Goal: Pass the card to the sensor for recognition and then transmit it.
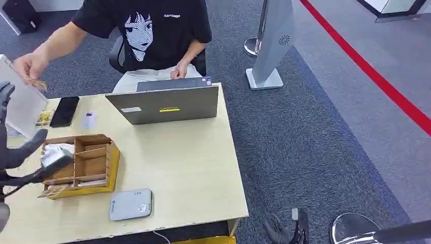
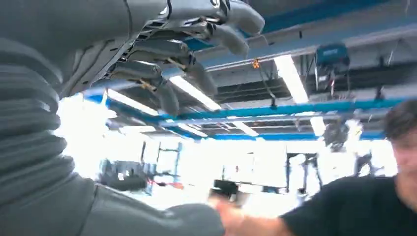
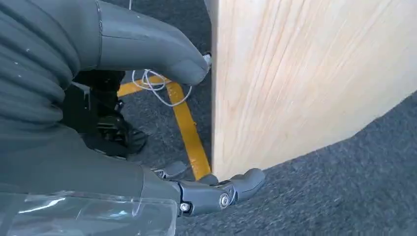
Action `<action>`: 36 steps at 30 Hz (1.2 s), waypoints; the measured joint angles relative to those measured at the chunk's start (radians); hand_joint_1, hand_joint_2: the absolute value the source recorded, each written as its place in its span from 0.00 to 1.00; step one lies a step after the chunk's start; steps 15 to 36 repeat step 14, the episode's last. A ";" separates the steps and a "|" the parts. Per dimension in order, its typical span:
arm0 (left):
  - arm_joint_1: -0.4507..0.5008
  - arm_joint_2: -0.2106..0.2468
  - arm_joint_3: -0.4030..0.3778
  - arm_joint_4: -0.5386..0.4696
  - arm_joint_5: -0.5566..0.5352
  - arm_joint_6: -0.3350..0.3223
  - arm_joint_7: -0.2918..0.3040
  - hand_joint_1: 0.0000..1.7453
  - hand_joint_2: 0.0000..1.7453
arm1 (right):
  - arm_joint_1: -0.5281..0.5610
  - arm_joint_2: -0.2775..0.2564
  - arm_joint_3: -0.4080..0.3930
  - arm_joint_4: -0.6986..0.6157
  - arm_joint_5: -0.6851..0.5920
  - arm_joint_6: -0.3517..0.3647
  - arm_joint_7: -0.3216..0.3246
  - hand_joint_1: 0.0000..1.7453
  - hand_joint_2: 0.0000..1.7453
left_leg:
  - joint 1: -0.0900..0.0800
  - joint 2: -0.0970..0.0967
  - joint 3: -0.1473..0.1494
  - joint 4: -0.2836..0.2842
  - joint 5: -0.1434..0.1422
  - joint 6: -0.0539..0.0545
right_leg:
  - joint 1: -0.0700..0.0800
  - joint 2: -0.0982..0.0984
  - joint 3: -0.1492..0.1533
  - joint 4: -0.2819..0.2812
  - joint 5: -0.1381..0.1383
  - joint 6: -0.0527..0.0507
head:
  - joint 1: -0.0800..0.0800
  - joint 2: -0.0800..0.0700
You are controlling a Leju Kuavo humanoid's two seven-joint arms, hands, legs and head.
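A person's hand (image 1: 28, 65) holds a small tan card (image 1: 37, 83) above the table's far left corner. My left hand (image 1: 18, 152) is raised just in front of it, fingers spread, holding nothing. In the left wrist view its fingers (image 2: 196, 37) stand apart against the ceiling and the person's hand (image 2: 223, 204) reaches in towards it. The grey-white sensor (image 1: 130, 204) lies flat near the table's front edge. My right hand (image 1: 284, 229) hangs below the table's front right corner; its thumb (image 3: 167, 54) and a finger (image 3: 221, 194) are apart and empty.
A wooden organizer box (image 1: 86, 161) with papers stands between my left hand and the sensor. A grey laptop (image 1: 165, 104), a black phone (image 1: 64, 111) and a small white card (image 1: 89, 119) lie at the far side. The table's side panel (image 3: 305, 83) is close to my right hand.
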 joint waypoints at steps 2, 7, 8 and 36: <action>0.092 -0.036 0.038 -0.045 0.044 0.053 -0.022 0.00 1.00 | 0.012 0.000 0.000 -0.008 -0.001 -0.008 0.001 0.00 1.00 | 0.000 0.000 -0.001 0.000 0.000 0.000 | 0.000 0.000 -0.001 0.000 0.000 0.000 | 0.000 0.000; 0.369 -0.210 0.175 -0.190 0.520 0.103 -0.212 0.00 1.00 | 0.064 0.000 -0.022 -0.056 -0.028 -0.040 0.004 0.00 1.00 | 0.000 0.001 -0.001 0.000 -0.003 0.001 | -0.001 0.002 -0.001 -0.002 -0.002 0.003 | 0.000 0.000; 0.419 -0.249 0.203 -0.215 0.589 0.082 -0.243 0.00 1.00 | 0.077 0.000 -0.030 -0.069 -0.033 -0.045 0.009 0.00 1.00 | 0.000 0.001 -0.002 0.000 -0.004 0.001 | -0.001 0.001 -0.001 -0.002 -0.002 0.003 | 0.000 0.000; 0.571 -0.565 0.459 -0.262 0.971 -0.325 -0.231 0.00 1.00 | 0.150 0.002 -0.103 -0.120 0.010 -0.035 0.037 0.00 1.00 | -0.001 -0.002 -0.003 0.000 -0.006 0.005 | -0.001 -0.002 0.000 -0.003 -0.004 0.005 | 0.001 0.000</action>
